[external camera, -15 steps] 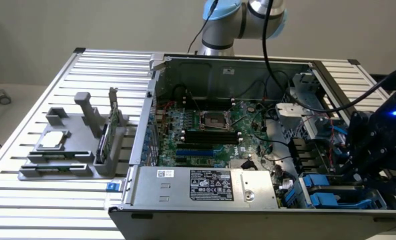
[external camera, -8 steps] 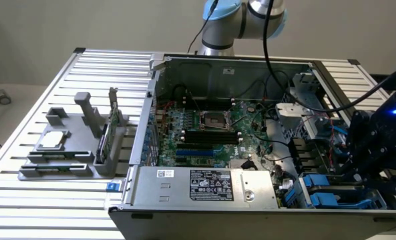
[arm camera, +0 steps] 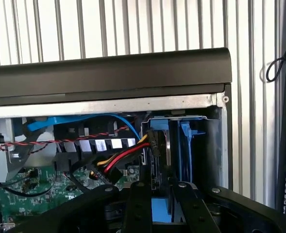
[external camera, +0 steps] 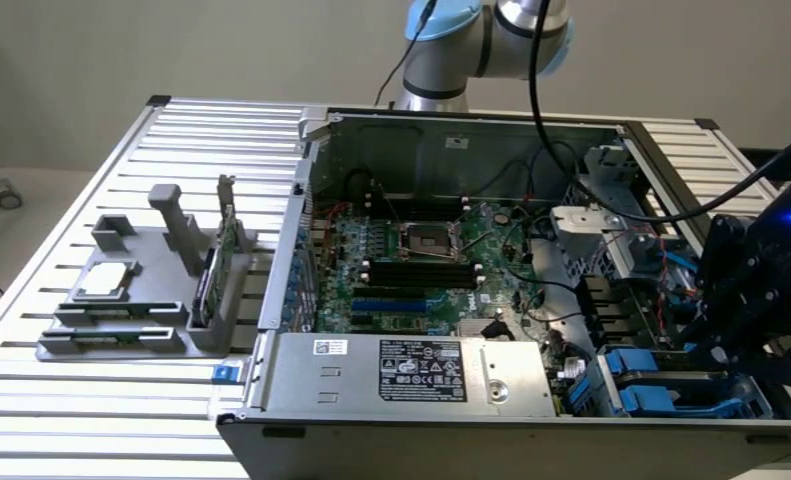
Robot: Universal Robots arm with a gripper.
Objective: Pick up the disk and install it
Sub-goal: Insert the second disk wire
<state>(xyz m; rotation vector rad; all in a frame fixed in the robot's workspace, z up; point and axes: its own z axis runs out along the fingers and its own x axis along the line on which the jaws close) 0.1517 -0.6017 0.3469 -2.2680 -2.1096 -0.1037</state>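
Item: one disk (arm camera: pixel 158 145), upright in a blue-railed bay at the computer case's (external camera: pixel 368 425) corner.

One claw (arm camera: pixel 159 206) directly over the disk, fingers (arm camera: pixel 138 208) straddling it; in the wrist view the disk sits at 12 o'clock of the claw. Grip cannot be told. One slatted tabletop (external camera: pixel 102 400); one grey fixture (external camera: pixel 122 315) at the case's 9 o'clock.

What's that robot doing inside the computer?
A robot arm has its gripper down in the corner of an open computer case, at the drive bay on the exterior view's right. Its fingers stand on either side of the disk, which sits upright in the bay between blue carrier rails. Red, yellow and black cables run right beside the disk. Whether the gripper grips the disk or has let go cannot be told. A grey holder with other parts sits on the table beside the case.
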